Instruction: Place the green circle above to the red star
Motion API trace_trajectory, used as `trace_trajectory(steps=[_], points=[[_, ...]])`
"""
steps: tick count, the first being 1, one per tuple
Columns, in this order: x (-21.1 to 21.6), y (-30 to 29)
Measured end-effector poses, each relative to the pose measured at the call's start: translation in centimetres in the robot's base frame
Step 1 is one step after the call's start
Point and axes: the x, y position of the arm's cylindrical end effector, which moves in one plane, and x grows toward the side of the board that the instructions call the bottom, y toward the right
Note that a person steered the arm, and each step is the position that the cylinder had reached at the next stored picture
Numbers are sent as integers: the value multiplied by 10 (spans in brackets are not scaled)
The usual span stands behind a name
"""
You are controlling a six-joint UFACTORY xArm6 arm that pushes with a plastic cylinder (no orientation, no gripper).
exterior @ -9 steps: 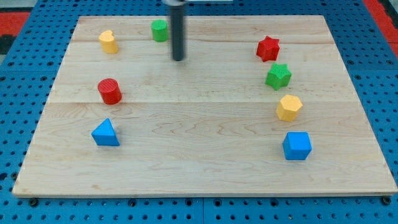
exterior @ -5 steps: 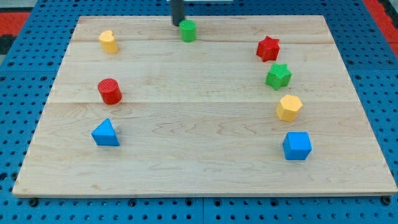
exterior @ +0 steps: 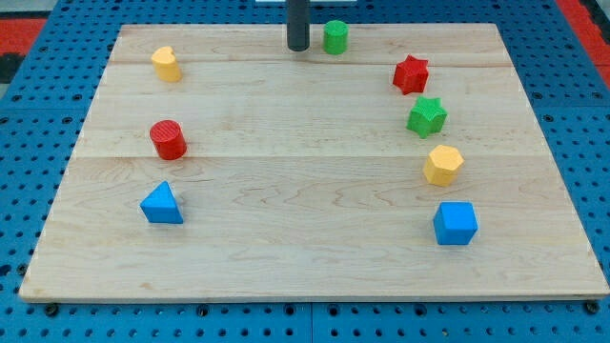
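Observation:
The green circle (exterior: 335, 37), a small cylinder, stands near the board's top edge, left of and above the red star (exterior: 411, 74). The dark rod comes down from the view's top; my tip (exterior: 298, 47) sits just left of the green circle, with a small gap between them. The red star lies at the upper right, apart from the green circle.
A green star (exterior: 426, 116), a yellow hexagon (exterior: 443, 165) and a blue cube (exterior: 455, 223) run down the right side. A yellow block (exterior: 166, 64), a red cylinder (exterior: 168, 139) and a blue triangle (exterior: 161, 204) stand on the left of the wooden board (exterior: 305, 191).
The green circle has slid right along the top edge, from upper left of centre toward the red star. My tip moved up behind it and followed it rightward.

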Motion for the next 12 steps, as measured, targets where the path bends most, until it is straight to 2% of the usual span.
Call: trace_trajectory(steps=[2, 3, 4, 7, 8, 9, 10, 11, 12], points=[[-14, 78], [-18, 64], [-29, 86], [-23, 126], [24, 105], [104, 86], [204, 81], [319, 35], [386, -40]])
